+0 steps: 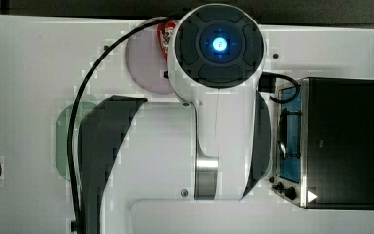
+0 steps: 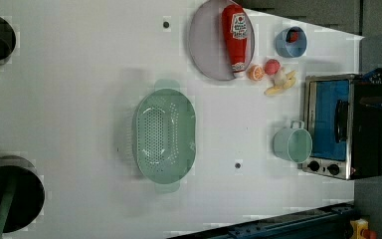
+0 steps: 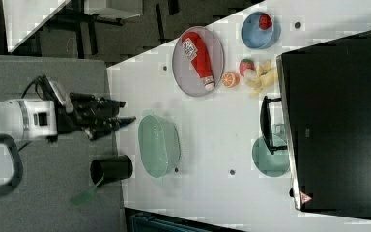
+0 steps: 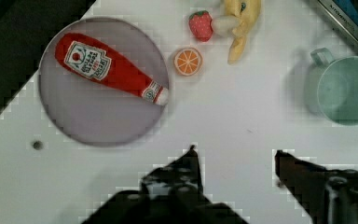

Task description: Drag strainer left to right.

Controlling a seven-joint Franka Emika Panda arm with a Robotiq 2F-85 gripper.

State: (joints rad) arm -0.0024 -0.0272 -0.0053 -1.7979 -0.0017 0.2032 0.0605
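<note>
One whole strainer [image 2: 165, 135] in the left view, half-hidden in the top view, long axis top-to-bottom, rim up; gripper [image 4: 235, 161] jaws apart, empty.

Plate [image 2: 210, 47]: grey-lilac, bearing a red ketchup bottle [image 2: 235, 37] lying flat.
Fruit: orange slice [image 2: 256, 72], strawberry [image 2: 272, 66], banana [image 2: 282, 84] just beside the plate.
Mug [image 2: 293, 144]: mint-green, near the toaster oven [image 2: 343, 127].
Blue bowl [image 2: 289, 42]: beyond the fruit.
</note>
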